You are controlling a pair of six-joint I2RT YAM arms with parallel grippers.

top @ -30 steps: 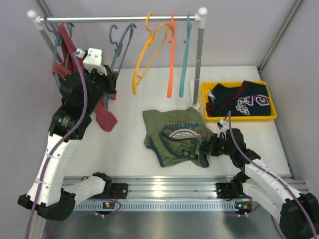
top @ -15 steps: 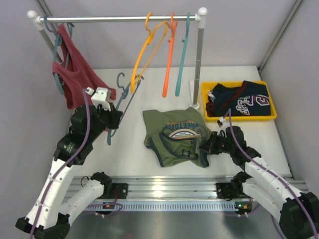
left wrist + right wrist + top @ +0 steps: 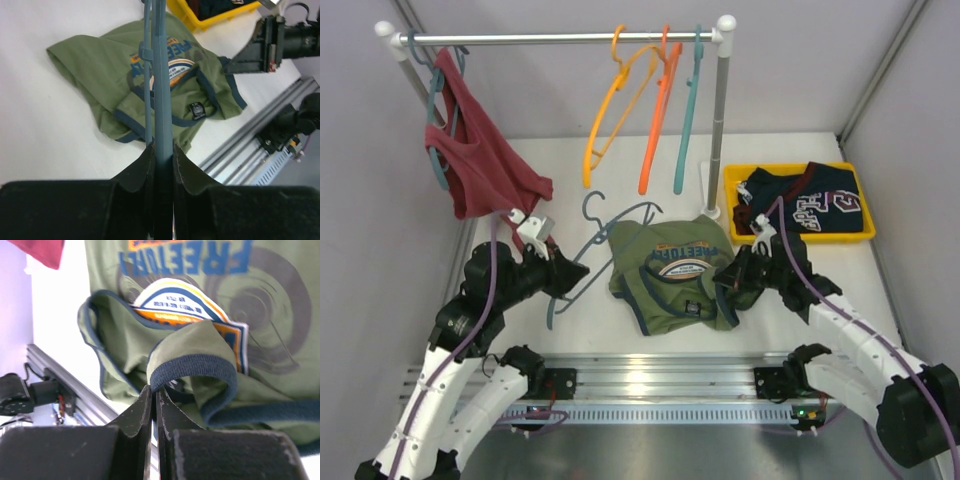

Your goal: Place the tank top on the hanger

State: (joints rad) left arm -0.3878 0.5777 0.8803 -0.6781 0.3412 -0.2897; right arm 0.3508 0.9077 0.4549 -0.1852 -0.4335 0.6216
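Observation:
The olive-green tank top [image 3: 672, 270] with navy trim and a round orange-white print lies crumpled on the white table; it also shows in the left wrist view [image 3: 110, 85] and the right wrist view [image 3: 190, 305]. My left gripper [image 3: 578, 273] is shut on the slate blue-grey hanger [image 3: 620, 215], held low just left of the top, its hook pointing to the far side; the hanger bar [image 3: 161, 75] runs up from the jaws in the left wrist view. My right gripper [image 3: 725, 283] is shut on the top's navy trim [image 3: 192, 366] at its right edge, lifting a fold.
A rail [image 3: 560, 38] at the back holds a red tank top [image 3: 475, 160], a yellow hanger [image 3: 615, 100], an orange hanger [image 3: 658, 110] and a teal hanger [image 3: 688, 110]. A yellow bin [image 3: 735, 232] with a navy garment [image 3: 805, 205] stands at the right. A metal rail [image 3: 650, 375] runs along the near edge.
My left arm has brought the blue-grey hanger down from the rail and right, close to the tank top. My right gripper, still holding the trim, has moved slightly up and left.

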